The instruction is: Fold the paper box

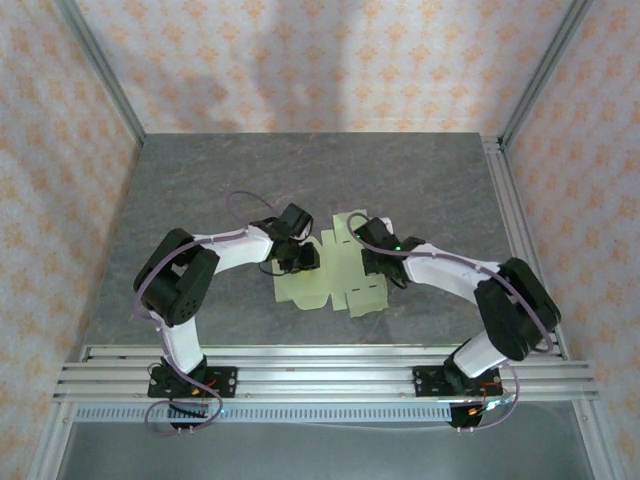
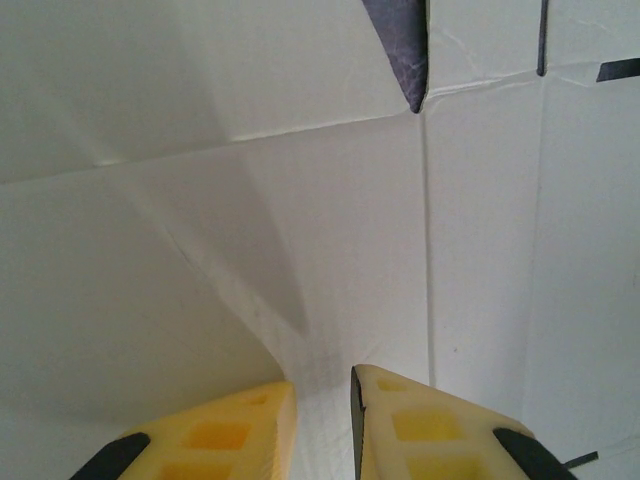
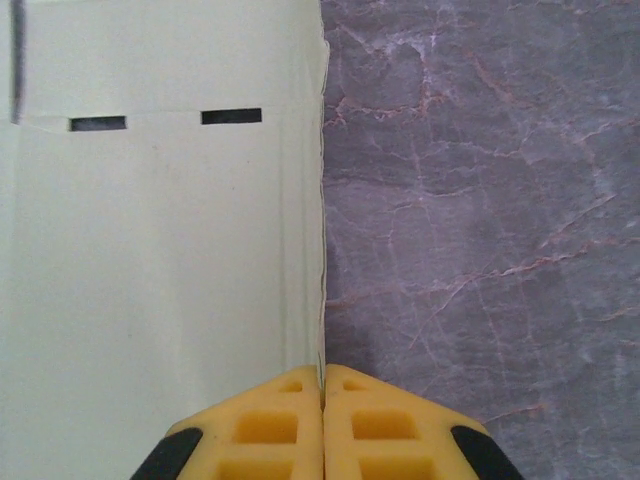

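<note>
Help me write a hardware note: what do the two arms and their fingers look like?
Both the left arm and right arm have white links between bulky black joints, with thin mauve cables looping alongside. The fingers are yellow wedges with square recesses and black outer corners.

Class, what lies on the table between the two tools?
In the top external view, the paper box, a flat unfolded sheet, spans the stretch between the left tool and the right tool.
</note>
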Motion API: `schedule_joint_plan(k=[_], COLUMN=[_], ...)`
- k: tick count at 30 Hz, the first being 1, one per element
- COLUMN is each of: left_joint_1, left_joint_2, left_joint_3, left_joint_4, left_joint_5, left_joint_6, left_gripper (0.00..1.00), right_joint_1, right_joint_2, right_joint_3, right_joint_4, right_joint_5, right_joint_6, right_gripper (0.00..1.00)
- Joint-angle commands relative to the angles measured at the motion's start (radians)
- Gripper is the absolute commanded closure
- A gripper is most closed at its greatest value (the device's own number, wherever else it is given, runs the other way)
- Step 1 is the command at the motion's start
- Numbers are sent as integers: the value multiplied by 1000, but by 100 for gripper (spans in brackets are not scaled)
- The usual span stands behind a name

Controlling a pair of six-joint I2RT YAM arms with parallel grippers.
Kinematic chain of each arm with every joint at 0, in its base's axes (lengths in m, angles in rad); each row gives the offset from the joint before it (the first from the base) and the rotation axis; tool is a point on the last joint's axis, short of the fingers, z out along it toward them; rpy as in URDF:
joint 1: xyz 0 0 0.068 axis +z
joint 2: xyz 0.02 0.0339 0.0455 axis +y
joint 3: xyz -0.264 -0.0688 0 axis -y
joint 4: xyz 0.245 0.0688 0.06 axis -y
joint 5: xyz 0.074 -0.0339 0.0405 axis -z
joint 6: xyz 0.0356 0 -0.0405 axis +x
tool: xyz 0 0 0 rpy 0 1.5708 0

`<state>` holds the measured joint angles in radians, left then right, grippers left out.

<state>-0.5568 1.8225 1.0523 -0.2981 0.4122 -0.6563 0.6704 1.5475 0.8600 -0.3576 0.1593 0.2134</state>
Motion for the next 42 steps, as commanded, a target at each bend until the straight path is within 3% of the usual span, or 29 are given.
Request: schedule_joint_plan(k=[1,7,14,22,25,28,32,37,42], left_joint_1=[-5,-5,-6,-5,-6,-6,-7,-6,-7], left_joint_2=[26,18,23,18,23,22,18,16,11], left_joint_3=[-17,-21,-23,-31,-29,-26,-23,-21,-26], left_joint_4=[-16,-10,-12,-13,-9,-11,-19,-21,-20], left_joint_5=[-2,7,8,0,3,3,1,1,-3], left_joint_6=[13,8,7,12,9,11,17,17,16], left_gripper=[76,75,75,75,75,75,75,75,75], right_joint_1=[48,133,167,149,117,77,31,-11,-28], right_joint_2=[74,248,379,206,110,13,-71,-86,-75], right_joint_3=[69,200,306,168,80,-13,-95,-133,-152], right_joint_4=[-111,-222,-244,-64,34,140,218,233,262], right_joint_5=[186,339,325,246,158,60,-6,-37,-78], right_joint_6=[38,106,144,76,71,71,60,40,23], right_gripper=[92,92,91,88,73,52,41,40,50])
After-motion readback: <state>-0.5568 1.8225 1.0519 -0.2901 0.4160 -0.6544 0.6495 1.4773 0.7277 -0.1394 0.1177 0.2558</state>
